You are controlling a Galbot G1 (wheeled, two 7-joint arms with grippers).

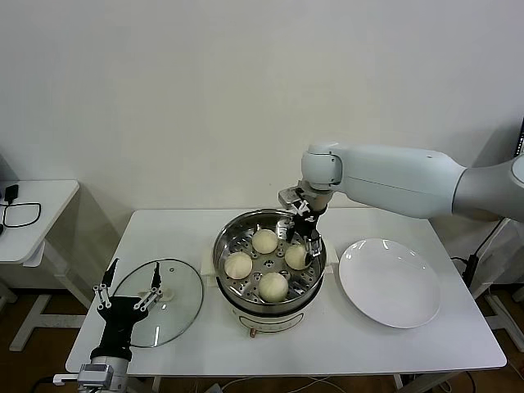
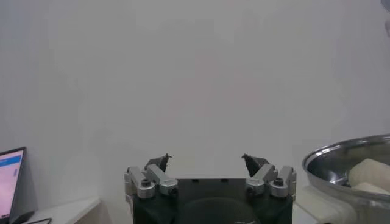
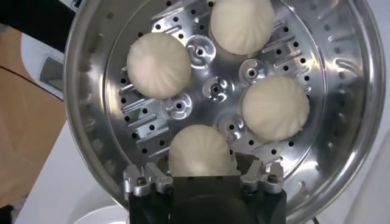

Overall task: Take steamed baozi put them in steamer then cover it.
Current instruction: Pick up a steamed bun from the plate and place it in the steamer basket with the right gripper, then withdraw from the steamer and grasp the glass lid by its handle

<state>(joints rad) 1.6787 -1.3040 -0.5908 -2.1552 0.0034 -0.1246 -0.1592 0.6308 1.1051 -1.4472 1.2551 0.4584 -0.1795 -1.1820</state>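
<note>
Baozi (image 1: 273, 286) number four, and all sit on the perforated tray inside the steamer (image 1: 225, 247), so loading looks finished and only covering remains. Right gripper (image 1: 303, 241) hangs just over the nearest bun, its fingers spread wide on either side, gripping nothing. Left gripper (image 1: 129, 291) waits well above the level of the cover (image 1: 176, 315), which lies flat on the table (image 1: 426, 348); its fingers are wide apart and empty too.

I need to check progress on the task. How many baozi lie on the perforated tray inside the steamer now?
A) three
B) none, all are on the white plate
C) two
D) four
D: four baozi sit around the centre of the tray in the steamer, and the white plate holds none.
</note>
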